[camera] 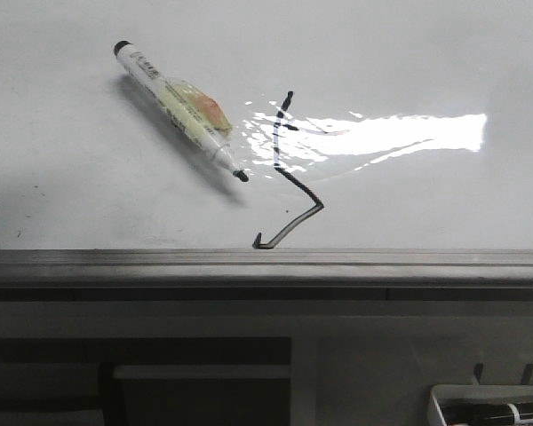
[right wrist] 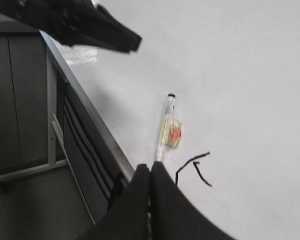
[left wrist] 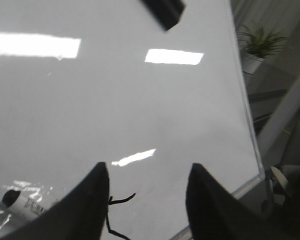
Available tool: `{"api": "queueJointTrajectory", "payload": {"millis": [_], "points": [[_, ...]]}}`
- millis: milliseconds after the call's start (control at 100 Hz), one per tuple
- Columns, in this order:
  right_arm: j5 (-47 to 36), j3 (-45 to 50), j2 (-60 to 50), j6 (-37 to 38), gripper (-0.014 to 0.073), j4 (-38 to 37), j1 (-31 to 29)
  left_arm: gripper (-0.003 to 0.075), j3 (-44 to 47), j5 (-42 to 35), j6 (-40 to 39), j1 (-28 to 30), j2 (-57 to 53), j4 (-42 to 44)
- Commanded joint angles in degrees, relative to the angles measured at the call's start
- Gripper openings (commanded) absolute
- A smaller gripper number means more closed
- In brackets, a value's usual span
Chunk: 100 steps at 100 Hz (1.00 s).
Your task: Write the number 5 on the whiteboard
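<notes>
The left claw (left wrist: 147,200) hangs over the whiteboard (camera: 80,195) with its fingers spread apart and empty, while the right claw (right wrist: 151,187) has its fingers pressed together on nothing. The number 5 (camera: 284,173), a thin black stroke with an angular hook, sits just beside the marker pen (camera: 179,108), which lies loose on the whiteboard.

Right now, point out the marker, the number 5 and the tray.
marker (camera: 179,108), front view, mid barrel.
number 5 (camera: 276,146), front view, upright stroke.
tray (camera: 437,404), front view, left rim.
</notes>
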Motion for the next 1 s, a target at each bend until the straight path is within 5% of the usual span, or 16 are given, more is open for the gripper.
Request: {"api": "queueJointTrajectory", "payload": {"millis": [0,100,390,990], "points": [[-6.2,4.0,-3.8,3.2,-0.0061,-2.2,-0.3,0.0122,-1.6,3.4,1.6,-0.1,-5.6,5.9],[-11.5,11.0,-9.9,3.2,-0.0061,-2.2,-0.3,-0.0018,-1.4,10.5,1.6,-0.1,-10.8,13.8],[-16.5,22.7,-23.8,3.2,-0.0061,-2.2,-0.3,-0.0020,6.7,14.5,1.6,-0.1,-17.3,18.0],[-16.3,25.3,-24.5,3.2,-0.0061,-2.1,-0.3,-0.0020,9.8,11.7,1.6,-0.2,-17.5,13.1]]}}
